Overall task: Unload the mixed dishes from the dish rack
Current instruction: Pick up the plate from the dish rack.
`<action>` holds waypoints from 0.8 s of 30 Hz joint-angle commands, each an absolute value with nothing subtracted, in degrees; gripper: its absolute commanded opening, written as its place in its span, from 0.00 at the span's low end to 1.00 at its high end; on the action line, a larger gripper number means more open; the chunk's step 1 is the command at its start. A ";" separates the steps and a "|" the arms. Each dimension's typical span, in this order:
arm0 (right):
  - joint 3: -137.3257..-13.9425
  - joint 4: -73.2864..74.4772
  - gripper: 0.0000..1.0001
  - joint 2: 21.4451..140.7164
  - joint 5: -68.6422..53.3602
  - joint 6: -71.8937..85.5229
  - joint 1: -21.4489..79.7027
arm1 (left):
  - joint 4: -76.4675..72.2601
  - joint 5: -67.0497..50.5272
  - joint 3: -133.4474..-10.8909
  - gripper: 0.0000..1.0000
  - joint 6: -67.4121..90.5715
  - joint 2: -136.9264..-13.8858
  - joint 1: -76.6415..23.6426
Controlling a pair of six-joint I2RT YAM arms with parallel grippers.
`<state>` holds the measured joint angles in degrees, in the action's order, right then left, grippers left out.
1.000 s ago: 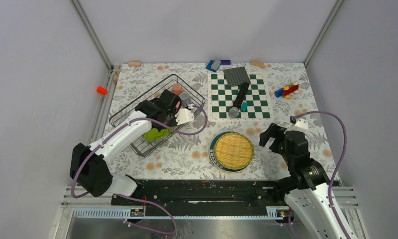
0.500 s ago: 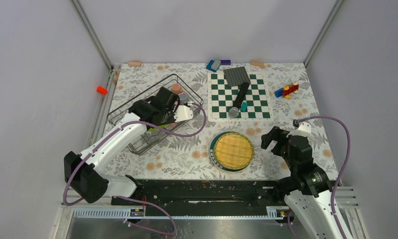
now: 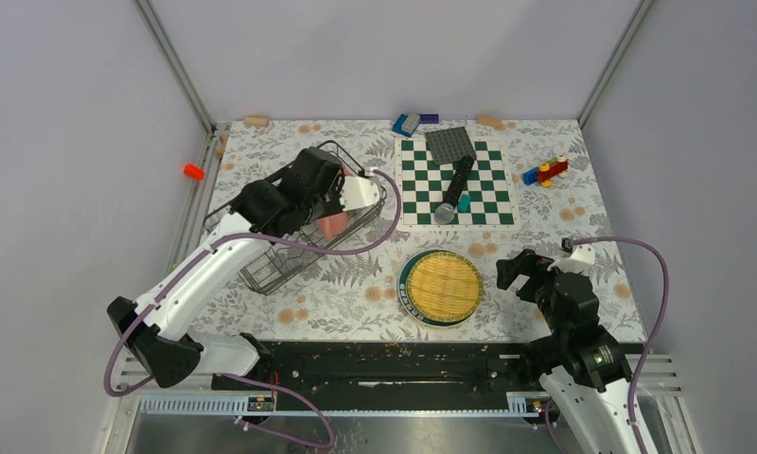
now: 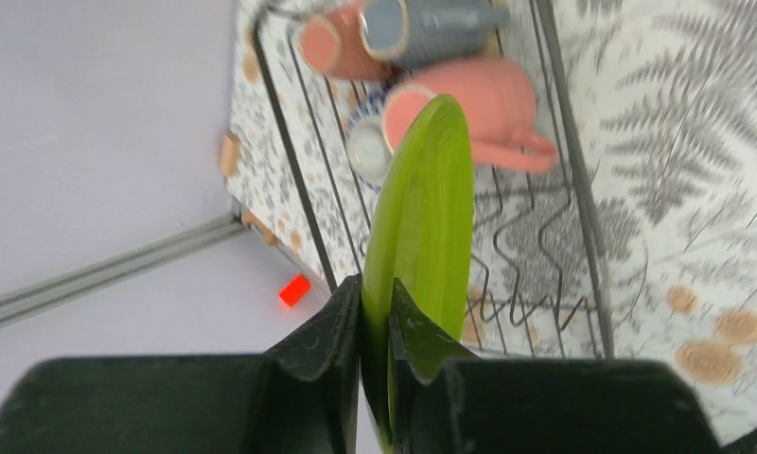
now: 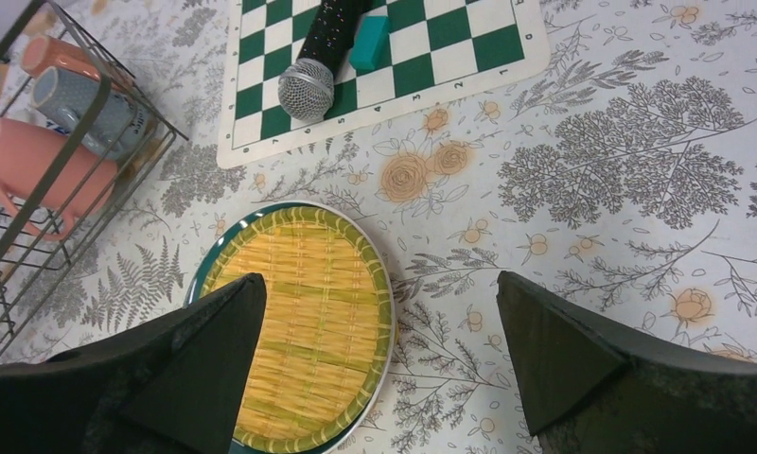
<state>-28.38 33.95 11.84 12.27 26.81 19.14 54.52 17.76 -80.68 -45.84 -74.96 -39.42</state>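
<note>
My left gripper (image 3: 288, 200) is over the dark wire dish rack (image 3: 264, 274). It is shut on the rim of the lime-green plate (image 4: 422, 218) and holds it edge-up above the rack floor (image 4: 564, 142). The arm hides this plate in the top view. In the rack lie a pink mug (image 4: 479, 104), a grey mug (image 4: 422, 28), a second pink mug (image 4: 342, 43) and a small bowl (image 4: 365, 151). The yellow-orange plate (image 3: 440, 287) lies flat on the table. My right gripper (image 3: 526, 272) is open and empty, just right of it (image 5: 299, 322).
The green-white checkered board (image 3: 455, 184) lies at the back with a microphone (image 3: 453, 189), a teal block (image 3: 464, 201) and a grey baseplate (image 3: 449, 145) on it. Toy blocks (image 3: 545, 171) lie far right. A red block (image 3: 194, 171) lies beyond the left wall rail.
My left gripper has risen and moved away from me with the lime-green plate, which the arm now hides in the top view. My right arm has stayed almost still.
</note>
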 commanded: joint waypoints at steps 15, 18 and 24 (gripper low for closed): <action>-16.84 24.23 1.00 -6.86 8.22 31.70 19.47 | -1.69 -0.29 -73.79 0.00 -3.87 -57.25 -42.71; -15.47 22.31 1.00 -7.58 6.05 33.27 19.44 | -6.34 -3.55 -70.96 0.00 4.67 -55.75 -42.64; -14.54 18.80 1.00 -5.33 -0.57 35.97 19.43 | -18.26 -5.86 -58.47 0.00 17.44 -53.63 -42.65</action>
<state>-15.16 24.21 0.56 4.80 33.17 19.14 -4.45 -2.09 -66.04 4.43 -54.17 -42.57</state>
